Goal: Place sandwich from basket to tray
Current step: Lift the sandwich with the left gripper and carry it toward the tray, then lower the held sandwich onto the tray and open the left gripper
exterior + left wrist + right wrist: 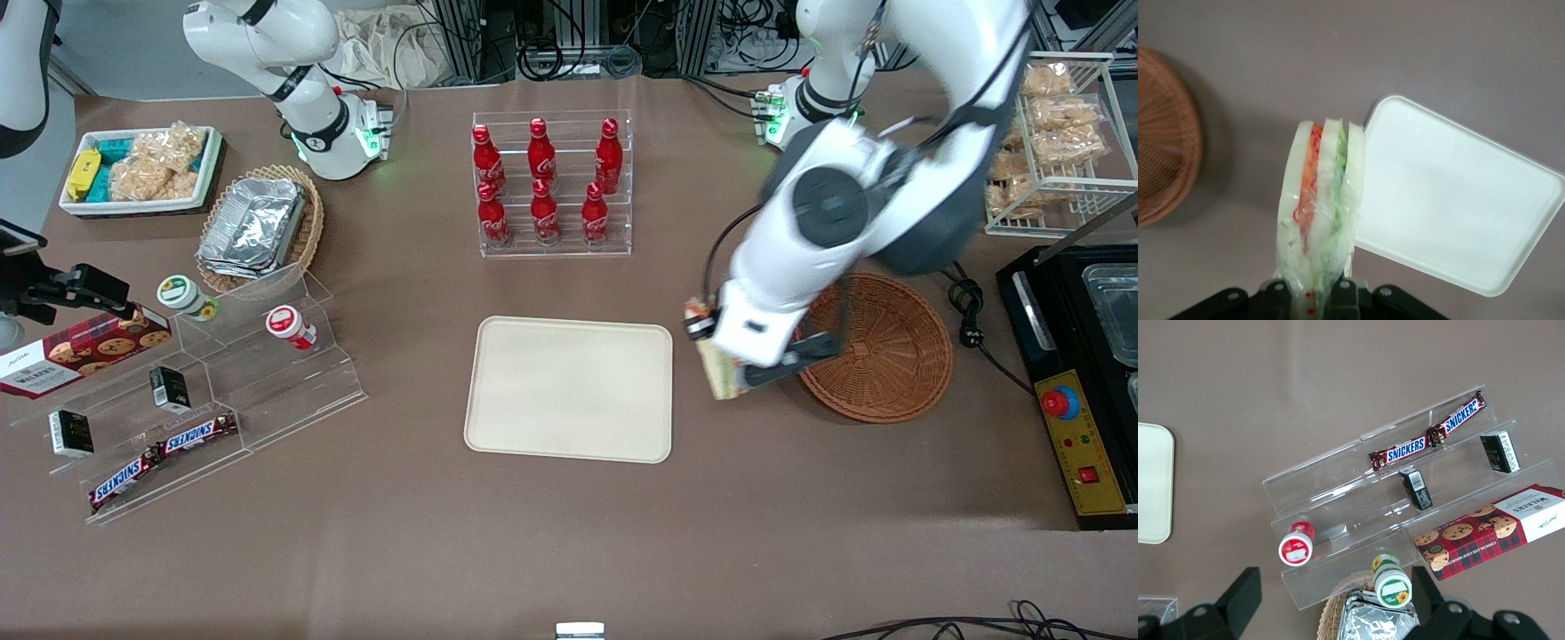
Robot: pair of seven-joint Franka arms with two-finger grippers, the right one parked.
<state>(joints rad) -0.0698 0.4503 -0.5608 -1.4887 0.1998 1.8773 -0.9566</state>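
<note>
The sandwich (1319,200), wrapped in clear film with pale bread and orange and green filling, hangs in my left gripper (1313,297), which is shut on its lower end. In the front view the sandwich (716,369) shows under the wrist, above bare table between the tray (569,388) and the reddish-brown wicker basket (885,347). The gripper (738,373) is raised off the table. In the wrist view the cream tray (1451,200) lies just past the sandwich's edge and the basket (1165,137) holds nothing that I can see.
An acrylic rack of red cola bottles (551,182) stands farther from the front camera than the tray. A black appliance with a red button (1067,391) sits at the working arm's end. Acrylic steps with snacks (178,391) lie toward the parked arm's end.
</note>
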